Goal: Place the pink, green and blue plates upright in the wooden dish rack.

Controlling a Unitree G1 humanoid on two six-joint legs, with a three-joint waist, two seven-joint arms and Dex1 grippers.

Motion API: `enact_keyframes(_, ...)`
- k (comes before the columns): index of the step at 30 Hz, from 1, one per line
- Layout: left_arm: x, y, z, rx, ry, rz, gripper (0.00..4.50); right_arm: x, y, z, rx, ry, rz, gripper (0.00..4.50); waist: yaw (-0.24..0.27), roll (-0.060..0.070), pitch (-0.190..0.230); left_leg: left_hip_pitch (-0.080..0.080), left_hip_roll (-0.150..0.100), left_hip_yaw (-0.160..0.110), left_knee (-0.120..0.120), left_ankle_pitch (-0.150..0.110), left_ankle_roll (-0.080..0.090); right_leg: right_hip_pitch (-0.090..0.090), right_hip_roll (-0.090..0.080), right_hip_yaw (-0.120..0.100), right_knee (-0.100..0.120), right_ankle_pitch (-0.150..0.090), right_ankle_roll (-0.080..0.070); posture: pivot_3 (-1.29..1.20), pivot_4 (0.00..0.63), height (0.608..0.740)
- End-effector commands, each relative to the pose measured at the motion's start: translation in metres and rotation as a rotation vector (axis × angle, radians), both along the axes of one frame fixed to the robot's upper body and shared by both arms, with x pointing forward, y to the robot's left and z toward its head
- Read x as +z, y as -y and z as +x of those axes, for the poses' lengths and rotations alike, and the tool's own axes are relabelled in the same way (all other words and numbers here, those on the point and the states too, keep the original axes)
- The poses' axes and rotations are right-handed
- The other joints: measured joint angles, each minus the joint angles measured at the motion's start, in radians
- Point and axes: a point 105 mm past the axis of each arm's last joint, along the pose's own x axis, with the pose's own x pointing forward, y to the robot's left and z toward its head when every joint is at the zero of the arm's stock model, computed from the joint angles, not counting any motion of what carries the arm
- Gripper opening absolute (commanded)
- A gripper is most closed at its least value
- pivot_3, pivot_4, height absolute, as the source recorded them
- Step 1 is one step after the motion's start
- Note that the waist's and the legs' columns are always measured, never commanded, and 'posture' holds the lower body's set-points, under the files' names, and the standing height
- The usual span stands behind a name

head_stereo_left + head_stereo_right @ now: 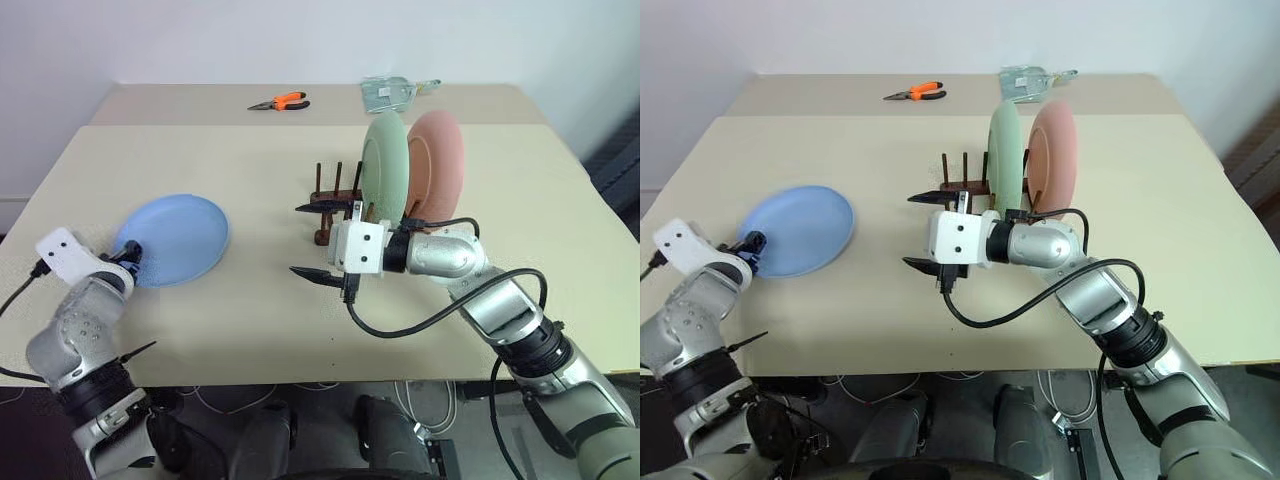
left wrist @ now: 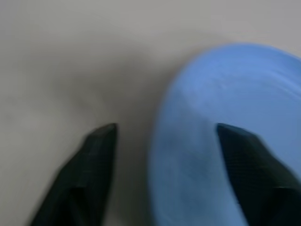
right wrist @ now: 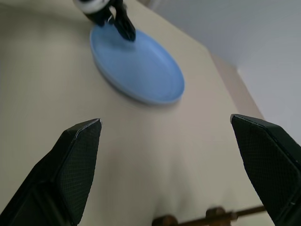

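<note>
1. The wooden dish rack [image 1: 335, 205] is standing near the middle of the beige table [image 1: 250, 150]; it serves as the reference for all positions below.
2. The green plate [image 1: 384, 167] is standing upright in the rack; the pink plate [image 1: 437, 167] is standing upright just beside it, on the rack's right-hand side; the two plates are sitting close together.
3. The blue plate [image 1: 175, 238] is lying flat on the table, well apart from the rack, to its left.
4. The left gripper [image 2: 164, 136] is sitting at the blue plate's left edge, far left of the rack; its fingers are straddling the rim, one over the plate and one over bare table, with a gap between them and no grip closed.
5. The right gripper [image 1: 312, 240] is hanging just in front of the rack; its jaws are spread wide and holding nothing.
6. Orange-handled pliers [image 1: 281, 101] and a clear packet [image 1: 390, 93] are lying beyond the rack, at the table's far side.
</note>
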Motion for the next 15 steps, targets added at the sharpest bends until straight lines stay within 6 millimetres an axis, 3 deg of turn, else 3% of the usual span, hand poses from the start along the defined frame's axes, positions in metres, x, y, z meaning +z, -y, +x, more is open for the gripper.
enact_keyframes(1,0.007,0.004,-0.002,0.002,0.036,-0.054,1.19,0.013,0.001,0.002,-0.004,0.053,0.025,4.5,0.0,0.0,0.0,0.0,0.0,0.0,0.0,0.0,0.0,0.0,0.0,0.0,0.0,0.0,0.0,0.0,0.15,0.74)
enact_keyframes(3,0.016,0.01,0.005,-0.017,0.075,-0.038,0.16,0.015,0.004,0.006,-0.024,0.039,0.024,4.5,0.001,0.0,0.0,0.0,0.0,0.0,0.0,0.0,0.0,0.0,0.0,0.0,0.0,0.0,0.0,0.0,0.15,0.74)
enact_keyframes(4,0.031,0.016,0.011,-0.054,0.135,0.02,0.07,0.017,0.005,0.008,-0.032,0.039,0.031,4.5,0.003,0.0,0.0,0.0,0.0,0.0,0.0,0.0,0.0,0.0,0.0,0.0,0.0,0.0,0.0,0.0,0.15,0.74)
enact_keyframes(10,0.126,0.081,0.035,-0.342,0.504,0.243,0.07,0.031,-0.004,0.01,-0.026,0.213,0.023,4.5,0.008,-0.002,0.001,-0.001,0.0,0.0,0.0,0.001,-0.001,0.0,0.0,0.0,-0.001,0.0,-0.001,0.0,0.15,0.74)
enact_keyframes(15,0.164,0.125,0.037,-0.512,0.621,0.327,0.07,0.035,-0.019,0.017,-0.014,0.344,-0.012,4.5,-0.007,-0.002,0.001,0.001,0.0,0.002,-0.002,0.001,-0.001,0.0,0.0,0.001,-0.001,0.0,-0.001,0.0,0.15,0.74)
